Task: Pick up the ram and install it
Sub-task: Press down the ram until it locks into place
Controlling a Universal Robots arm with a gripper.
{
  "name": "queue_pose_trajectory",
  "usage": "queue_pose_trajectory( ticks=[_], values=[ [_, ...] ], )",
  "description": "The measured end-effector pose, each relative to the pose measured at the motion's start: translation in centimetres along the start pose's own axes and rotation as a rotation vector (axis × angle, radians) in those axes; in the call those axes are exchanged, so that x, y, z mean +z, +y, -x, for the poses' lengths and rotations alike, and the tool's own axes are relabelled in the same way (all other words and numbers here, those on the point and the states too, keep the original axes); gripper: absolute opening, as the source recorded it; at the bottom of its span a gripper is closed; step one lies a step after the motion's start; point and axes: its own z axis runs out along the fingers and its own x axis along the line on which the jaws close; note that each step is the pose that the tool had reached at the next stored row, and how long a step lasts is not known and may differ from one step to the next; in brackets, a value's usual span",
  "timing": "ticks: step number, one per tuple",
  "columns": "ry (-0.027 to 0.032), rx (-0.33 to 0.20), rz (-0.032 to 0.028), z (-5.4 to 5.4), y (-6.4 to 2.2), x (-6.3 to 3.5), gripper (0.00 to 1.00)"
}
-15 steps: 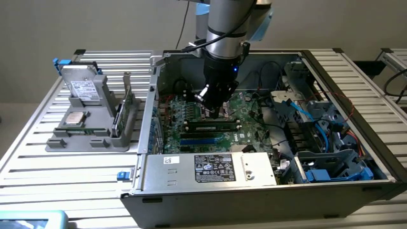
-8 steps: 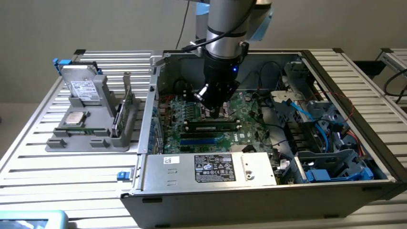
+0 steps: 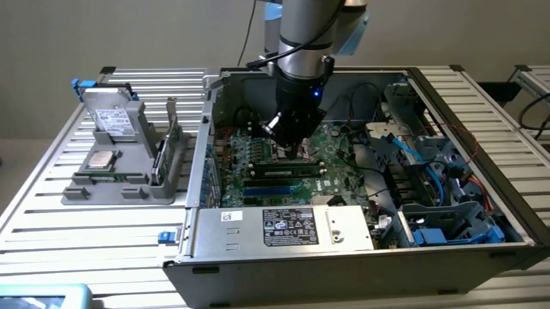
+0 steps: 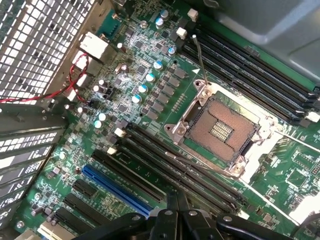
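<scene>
Gripper point(image 4: 176, 215) sits right under the wrist cam, and it's together, not clamped on anything. It hangs low inside the open computer case point(image 3: 344, 278) over the motherboard point(image 4: 150, 95), beside the bare CPU socket point(image 4: 220, 127). The ram point(image 3: 288, 172) looks to be lying along a slot just beside it, so I'd press straight down, evenly along the stick, and keep off that socket.
</scene>
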Motion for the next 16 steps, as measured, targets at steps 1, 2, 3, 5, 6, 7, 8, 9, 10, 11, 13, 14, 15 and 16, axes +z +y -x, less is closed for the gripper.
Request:
queue_pose_trajectory(
  ticks=[1,2,3,5,6,7,8,9,10,11,13,14,15,16],
  values=[
    [-0.0026,0.009,-0.0014,0.0,0.0,0.0,0.11],
    [-0.005,0.017,-0.0026,0.0,0.0,-0.01,0.11],
    [-0.0075,0.025,-0.004,0.0,0.0,-0.01,0.11],
    [-0.0121,0.041,-0.0063,0.0,0.0,-0.01,0.11],
    [-0.0138,0.05,-0.0073,0.0,0.0,-0.01,0.11],
    [-0.0152,0.059,-0.0083,0.0,0.0,-0.01,0.11],
    [-0.016,0.067,-0.009,0.0,-0.01,-0.01,0.11],
    [-0.0158,0.077,-0.0091,0.0,-0.01,-0.01,0.11],
    [-0.0147,0.088,-0.0094,0.0,-0.01,-0.02,0.11],
    [-0.0135,0.097,-0.0102,0.0,0.0,-0.01,0.11],
    [-0.0107,0.116,-0.0123,0.0,0.0,-0.01,0.11],
    [-0.0094,0.125,-0.0133,0.0,0.0,-0.01,0.11],
    [-0.008,0.134,-0.0145,0.0,0.0,-0.01,0.11],
    [-0.0065,0.144,-0.0154,0.0,0.0,-0.01,0.11]
  ],
)
